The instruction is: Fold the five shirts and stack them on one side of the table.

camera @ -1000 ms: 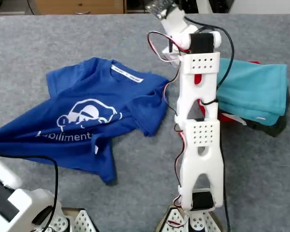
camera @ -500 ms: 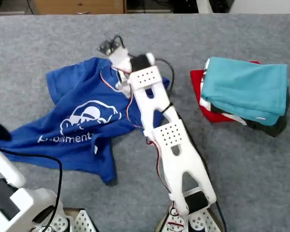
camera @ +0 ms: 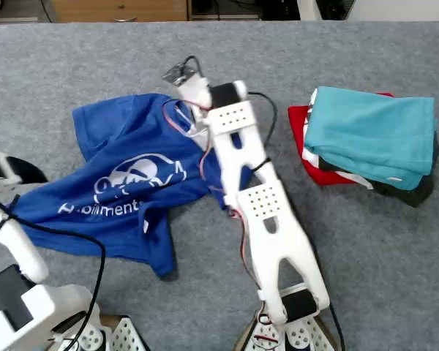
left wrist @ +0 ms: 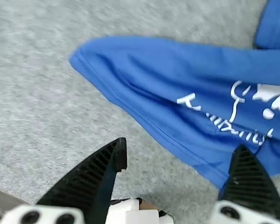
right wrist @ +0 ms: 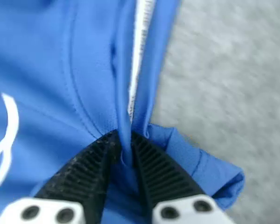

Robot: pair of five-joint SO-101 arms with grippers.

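Note:
A blue shirt [camera: 132,183] with white print lies crumpled on the grey table [camera: 73,58], left of centre. My right gripper [right wrist: 123,140] is shut on a pinched fold at the shirt's collar [right wrist: 137,56], beside the white neck label. From above, that arm [camera: 241,161] stretches across the shirt to its far edge. My left gripper [left wrist: 179,156] is open and hovers just over the shirt's hem corner [left wrist: 107,60] at the left [camera: 13,172], with nothing between its fingers.
A stack of folded shirts sits at the right: teal [camera: 369,135] on top, a dark one [camera: 417,191] beneath, red lowest. Bare grey table runs along the far side and between shirt and stack.
The right arm swung left from beside the stack to the blue shirt's collar and shut on it. The left arm came forward to the shirt's left corner.

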